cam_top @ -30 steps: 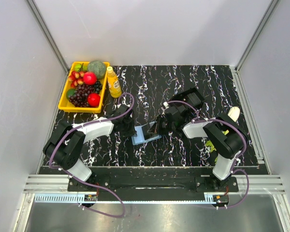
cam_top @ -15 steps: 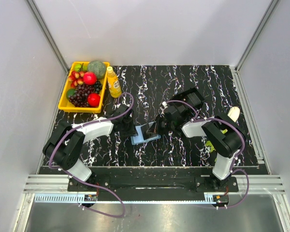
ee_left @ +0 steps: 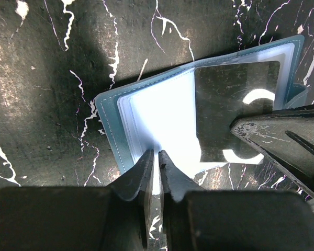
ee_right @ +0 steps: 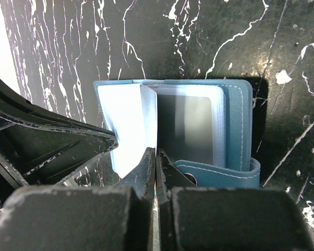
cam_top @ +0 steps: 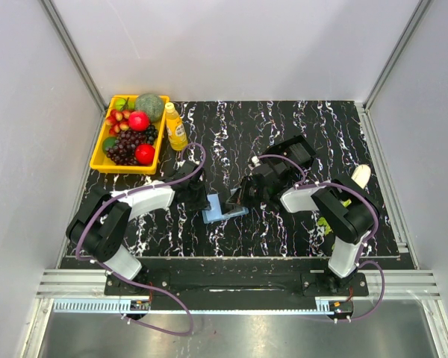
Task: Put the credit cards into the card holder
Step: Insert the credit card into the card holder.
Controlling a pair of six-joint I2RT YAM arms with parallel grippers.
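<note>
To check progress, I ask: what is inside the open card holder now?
Inside the card holder lie clear sleeves, and one grey card sits in a sleeve. The right hand pinches one leaf upright; whatever lies behind that leaf is hidden.

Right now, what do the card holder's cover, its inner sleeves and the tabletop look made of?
card holder cover: teal, matte, stitched along the edge, so probably faux leather; could be real.
inner sleeves: thin pale plastic film, glossy, glaring white under the light.
tabletop: black with white veins, marble look, slight sheen; likely print or laminate, cannot rule out stone.
</note>
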